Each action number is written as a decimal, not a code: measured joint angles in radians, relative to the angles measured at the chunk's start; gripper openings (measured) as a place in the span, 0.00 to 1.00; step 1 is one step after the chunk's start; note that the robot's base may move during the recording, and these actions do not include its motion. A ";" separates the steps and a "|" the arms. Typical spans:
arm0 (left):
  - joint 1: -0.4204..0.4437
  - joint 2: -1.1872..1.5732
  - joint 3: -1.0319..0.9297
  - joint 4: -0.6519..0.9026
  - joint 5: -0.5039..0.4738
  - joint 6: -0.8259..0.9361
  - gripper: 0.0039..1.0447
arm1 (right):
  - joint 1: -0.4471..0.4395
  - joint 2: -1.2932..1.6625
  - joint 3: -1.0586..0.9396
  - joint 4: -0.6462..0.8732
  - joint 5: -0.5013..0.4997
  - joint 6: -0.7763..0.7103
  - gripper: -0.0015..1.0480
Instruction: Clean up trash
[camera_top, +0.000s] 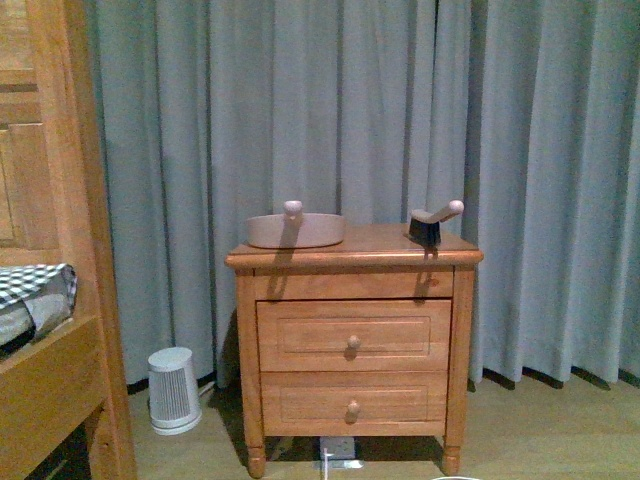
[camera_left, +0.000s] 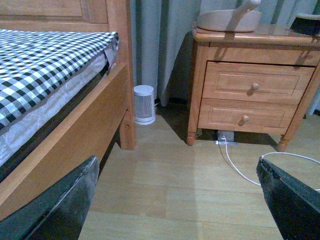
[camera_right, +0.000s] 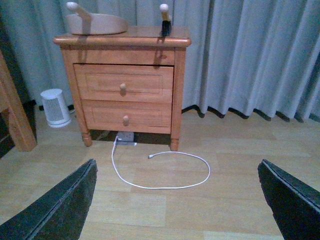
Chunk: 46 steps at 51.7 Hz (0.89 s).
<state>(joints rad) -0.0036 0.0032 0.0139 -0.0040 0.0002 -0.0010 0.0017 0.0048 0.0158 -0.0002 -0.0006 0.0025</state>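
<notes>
Left gripper (camera_left: 176, 165) and right gripper (camera_right: 176, 167) hung wide open, empty, facing the table (camera_top: 350, 258) bearing dustpan (camera_top: 295, 231) and brush (camera_top: 428, 228); no trash showed, so its handling could not be judged.

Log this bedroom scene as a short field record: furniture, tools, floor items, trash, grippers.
nightstand: wooden, two drawers shut, in front of the grey curtain
on top: pink dustpan at left, brush at right, apart
floor: white cylindrical appliance left of the nightstand; white cable looped in front
bed: checked cover, to the left
trash: no paper wad in any view
grippers: left gripper and right gripper both open, empty
</notes>
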 joint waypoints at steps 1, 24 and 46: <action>0.000 0.000 0.000 0.000 0.000 0.000 0.93 | 0.000 0.000 0.000 0.000 0.000 0.000 0.93; 0.000 0.000 0.000 0.000 0.000 0.000 0.93 | 0.000 0.000 0.000 0.000 0.000 0.000 0.93; 0.000 0.000 0.000 0.000 0.000 0.000 0.93 | 0.000 0.000 0.000 0.000 0.000 0.000 0.93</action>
<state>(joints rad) -0.0036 0.0032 0.0139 -0.0040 0.0002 -0.0010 0.0017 0.0048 0.0158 -0.0002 -0.0010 0.0025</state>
